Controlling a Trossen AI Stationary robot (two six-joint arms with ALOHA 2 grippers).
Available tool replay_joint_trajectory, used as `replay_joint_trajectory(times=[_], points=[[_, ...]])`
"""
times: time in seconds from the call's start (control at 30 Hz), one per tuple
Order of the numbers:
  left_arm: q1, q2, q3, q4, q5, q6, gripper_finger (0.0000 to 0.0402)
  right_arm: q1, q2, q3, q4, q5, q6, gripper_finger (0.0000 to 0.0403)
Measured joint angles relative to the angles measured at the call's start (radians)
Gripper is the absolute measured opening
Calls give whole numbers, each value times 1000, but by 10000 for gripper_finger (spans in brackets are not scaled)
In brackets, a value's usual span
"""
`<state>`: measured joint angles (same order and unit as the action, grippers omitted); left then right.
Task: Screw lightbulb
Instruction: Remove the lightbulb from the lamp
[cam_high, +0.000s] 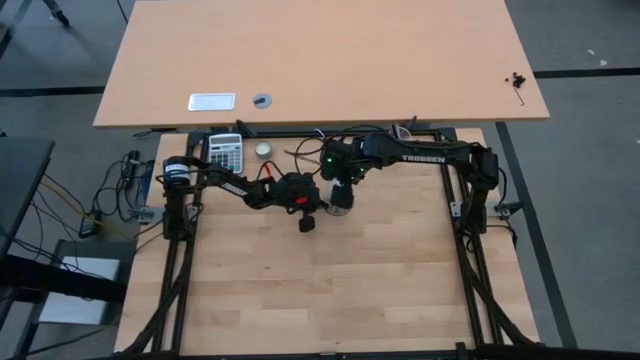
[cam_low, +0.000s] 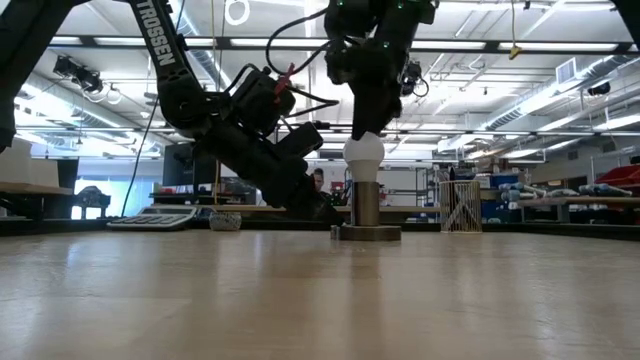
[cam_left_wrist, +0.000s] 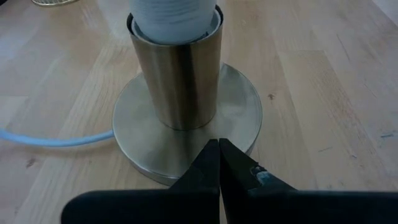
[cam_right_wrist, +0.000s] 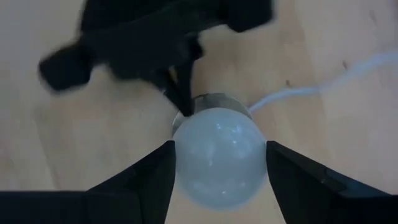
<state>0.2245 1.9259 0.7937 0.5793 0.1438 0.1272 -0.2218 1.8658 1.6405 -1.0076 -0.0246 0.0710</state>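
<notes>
The right tool (cam_right_wrist: 219, 167) is reaching straight down over the lightbulb (cam_right_wrist: 217, 163), its two dark fingers (cam_right_wrist: 152, 177) standing on either side of the white globe and appearing to touch it at both flanks; whether they are actually pressing on the glass cannot be told. The lightbulb is sitting upright in the socket (cam_left_wrist: 177, 78), a grey metal cylinder on a round flat base, with its narrow end down inside the cylinder's mouth. The left tool (cam_left_wrist: 219, 163) is closed and empty, its tips touching the rim of the socket's base on the tabletop (cam_left_wrist: 329, 87), seemingly steadying it. A thin white cord (cam_left_wrist: 56, 139) is trailing away from the socket across the wood.

To do this step well, the right tool probably needs to be gripping the globe evenly at its widest part, firmly enough not to slip but gently, since it is glass. The turning should be staying centred over the socket so the thread is not crossing. The left tool should be holding the base so the socket is not spinning along, and the cord should be kept from winding around it.
</notes>
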Motion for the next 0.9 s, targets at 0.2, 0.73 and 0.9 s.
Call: replay_joint_trajectory(times=[0.2,0.73,0.9], points=[[0,0,0,0,0,0,1,2,-2,-1,-16,-11,-375,245],[0,0,0,-1,4,0,1,16,0,154,-172,129,397,271],[0,0,0,-1,8,0,1,23,0,132,-206,111,570,278]])
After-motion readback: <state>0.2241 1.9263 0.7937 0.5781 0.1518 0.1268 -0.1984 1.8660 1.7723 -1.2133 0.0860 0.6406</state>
